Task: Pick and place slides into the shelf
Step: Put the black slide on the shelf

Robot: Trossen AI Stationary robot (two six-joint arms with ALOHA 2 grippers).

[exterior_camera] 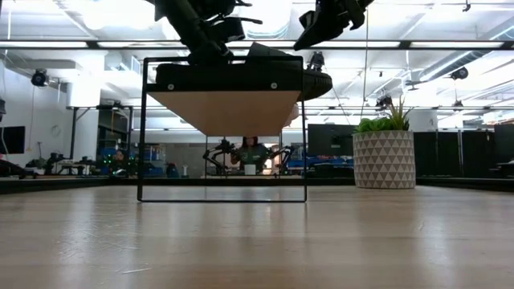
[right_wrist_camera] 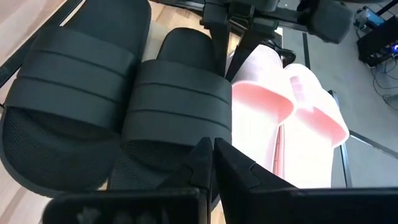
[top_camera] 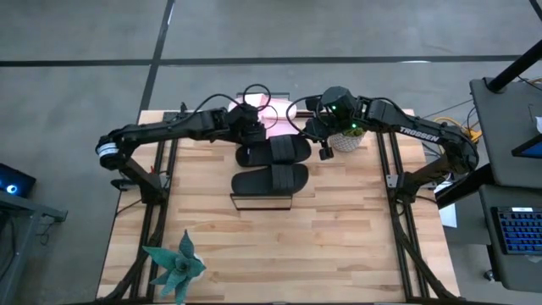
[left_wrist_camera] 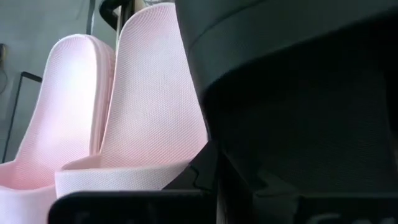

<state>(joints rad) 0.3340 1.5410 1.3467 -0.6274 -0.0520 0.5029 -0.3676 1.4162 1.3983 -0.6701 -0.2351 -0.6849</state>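
The slides lie in a row on the shelf (top_camera: 262, 202) top: 2 black ones (top_camera: 273, 165) toward its near edge, 2 pink ones (top_camera: 269, 117) at its far edge by the table's far side. The left gripper (top_camera: 251, 135) sits over the pink pair, and it is closed. The right gripper (top_camera: 324, 151), fingers together and empty, hovers by the black pair, beside a potted plant (top_camera: 345, 138).
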